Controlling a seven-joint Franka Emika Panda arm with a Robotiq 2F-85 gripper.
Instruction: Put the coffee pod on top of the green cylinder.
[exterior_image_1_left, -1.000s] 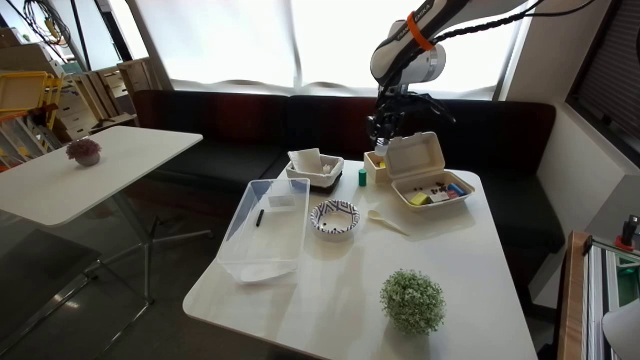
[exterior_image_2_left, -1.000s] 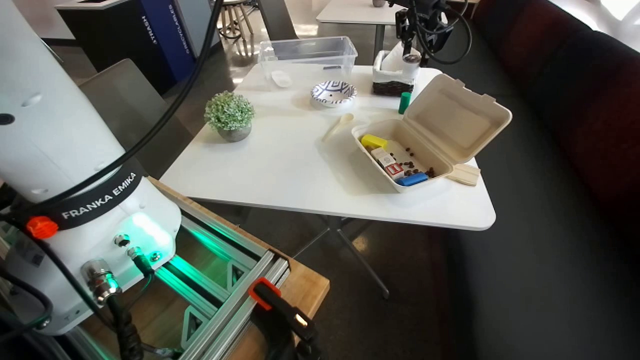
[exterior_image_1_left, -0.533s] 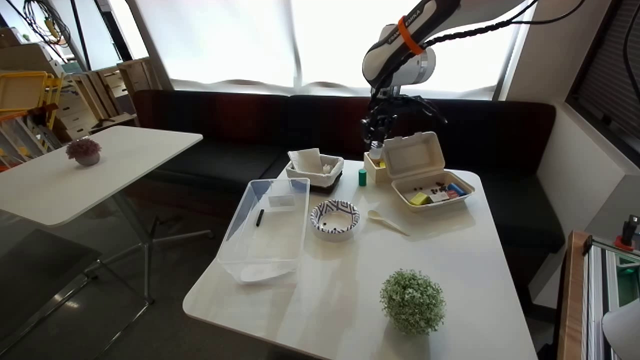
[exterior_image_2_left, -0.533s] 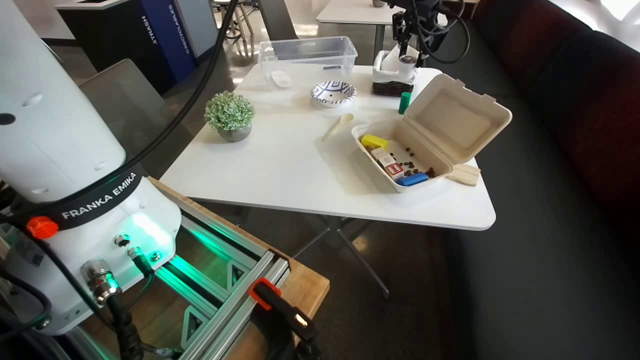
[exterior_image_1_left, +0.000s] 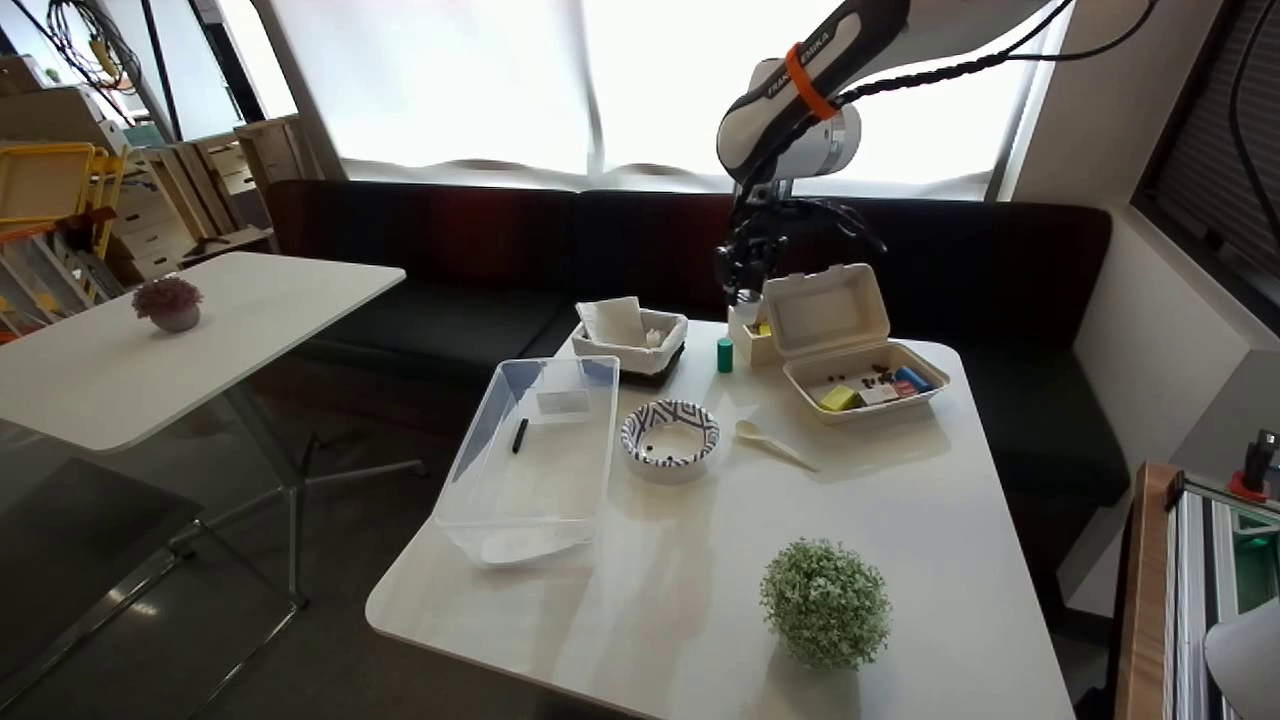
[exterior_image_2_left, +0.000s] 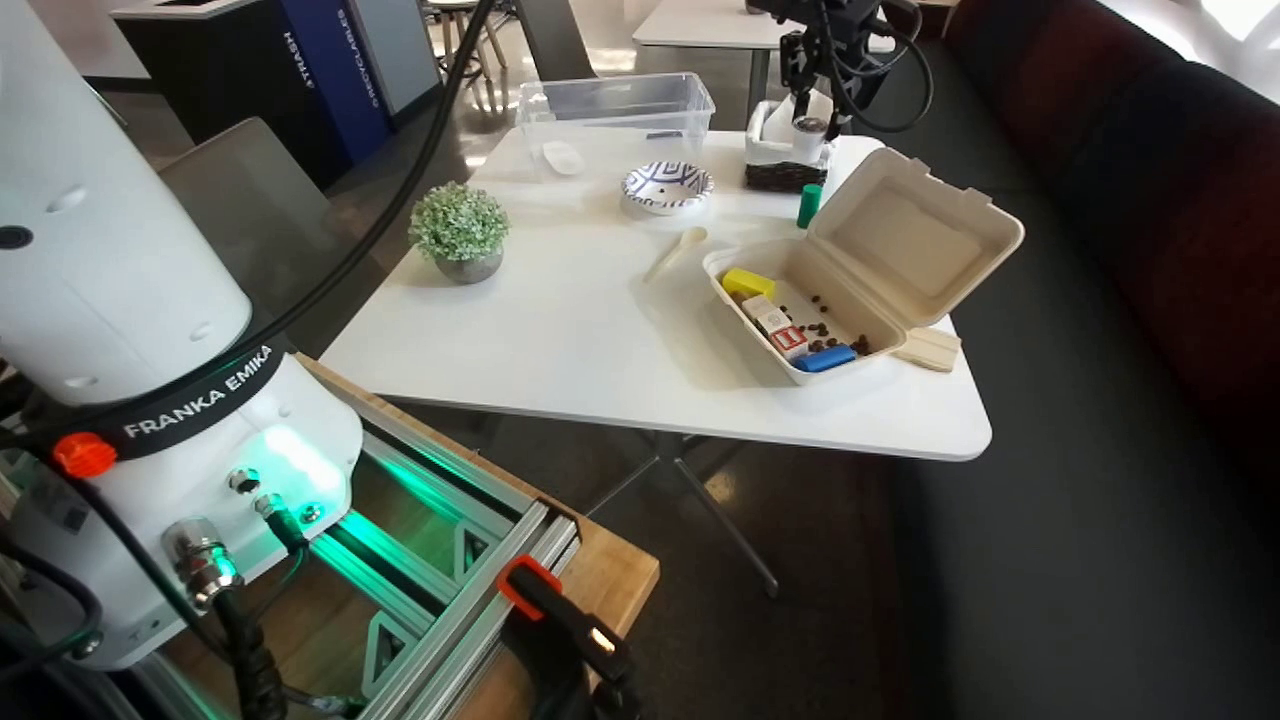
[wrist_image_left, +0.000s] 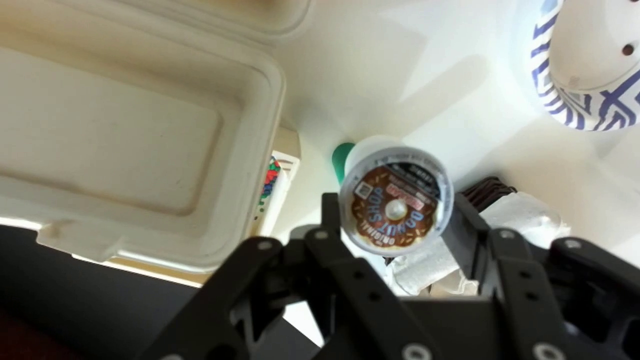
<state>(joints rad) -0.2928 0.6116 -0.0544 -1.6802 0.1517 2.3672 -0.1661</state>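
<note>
1. Donut Shop coffee pod (wrist_image_left: 395, 197) up off the table (exterior_image_1_left: 900, 520), foil lid full-on in the wrist view, and the gripper (wrist_image_left: 395, 205) has it pinched between its fingers (wrist_image_left: 465, 230).

2. Everything turns on this: the green cylinder (wrist_image_left: 341, 160) stands upright on the table below, peeking out past the pod's upper-left edge in the wrist view. Off-centre, I'd call it; the pod likely needs easing that way before it goes down.

3. Look in an exterior view: pod (exterior_image_2_left: 808, 145) hanging lid-up, cylinder (exterior_image_2_left: 809, 207) lower in the frame. Both run roughly upright, so I reckon no wrist turn is called for, just a shift, then a lowering.

4. Now the blind spots! From the wrist, the pod masks part of the cylinder, quite possibly the very top it must land on. In an exterior view, the pod nearly melts into the wooden box (exterior_image_1_left: 760, 347), and how high it hangs above the cylinder, I can't tell.
</note>
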